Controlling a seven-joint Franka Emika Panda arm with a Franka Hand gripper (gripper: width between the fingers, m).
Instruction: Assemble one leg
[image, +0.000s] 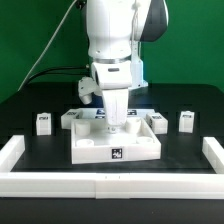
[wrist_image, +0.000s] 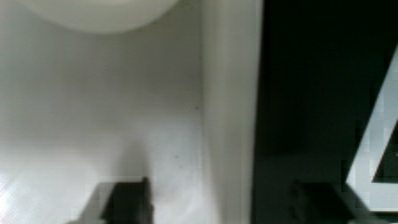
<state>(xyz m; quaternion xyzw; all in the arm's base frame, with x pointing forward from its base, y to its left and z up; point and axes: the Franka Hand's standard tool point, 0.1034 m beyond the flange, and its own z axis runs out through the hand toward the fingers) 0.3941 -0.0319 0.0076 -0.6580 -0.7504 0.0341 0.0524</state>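
The back wall of the large white tabletop piece (image: 92, 150) stands between my fingers. My gripper (image: 118, 120) points straight down at it. In the wrist view the wall (wrist_image: 199, 120) is a blurred white strip running from between the two dark fingertips (wrist_image: 125, 200). It stands clear of both fingers, and a dark gap separates it from one of them. My gripper (wrist_image: 222, 200) looks open around the wall.
Loose white legs lie on the black table: two at the exterior view's left (image: 43, 122) (image: 70, 119) and two at its right (image: 158, 123) (image: 186, 120). Long white border bars run along the left (image: 12, 160), right (image: 212, 155) and front (image: 110, 185).
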